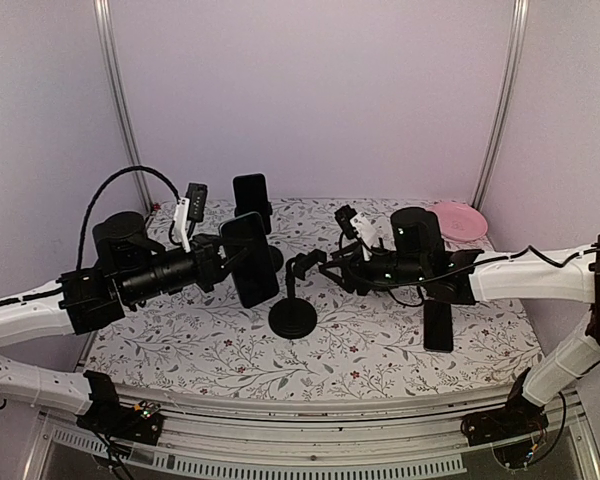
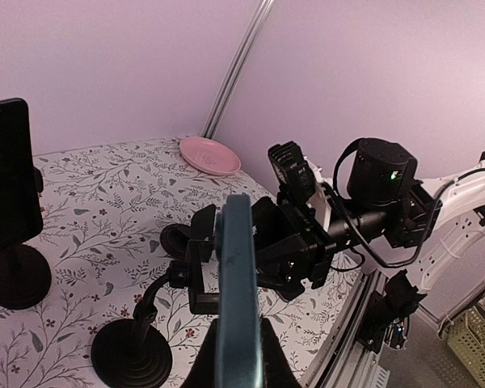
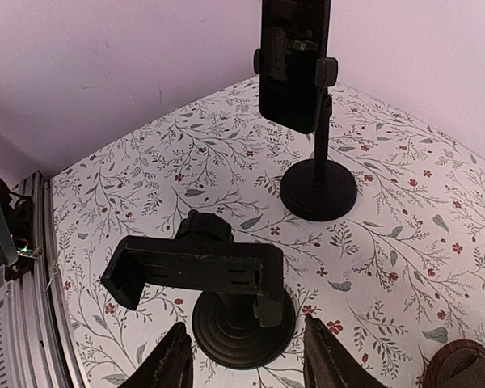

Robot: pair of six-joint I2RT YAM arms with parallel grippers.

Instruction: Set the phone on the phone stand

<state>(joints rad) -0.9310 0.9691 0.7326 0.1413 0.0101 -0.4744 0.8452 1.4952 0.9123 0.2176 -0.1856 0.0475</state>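
My left gripper (image 1: 230, 260) is clenched on the black rectangular phone (image 1: 252, 262). It holds the phone upright and slightly tilted above the flower-patterned surface (image 1: 180, 340), left of centre. In the left wrist view I see the phone edge-on, its bluish rim (image 2: 238, 291) rising in front of the clamp.

Behind it, towards the far edge, a second black stand (image 1: 270, 255) carries another dark phone (image 1: 250, 193) upright in its holder.

Just right of the held phone stands the black phone stand with a round base (image 1: 292, 318). Its wide clamp (image 1: 302, 265) sits on a bent neck and holds nothing. The phone is just beside the clamp, not seated in it.

My right gripper (image 1: 332, 268) is released. In its wrist view the two fingers (image 3: 171, 360) are spread apart, one on either side of the round base, with the clamp (image 3: 194, 267) lying crosswise ahead of them. I cannot tell whether they touch the stand.

Nearer the right edge, a dark flat slab (image 1: 438, 325) lies on the surface. A round pink plate (image 1: 460, 220) sits in the far right corner.
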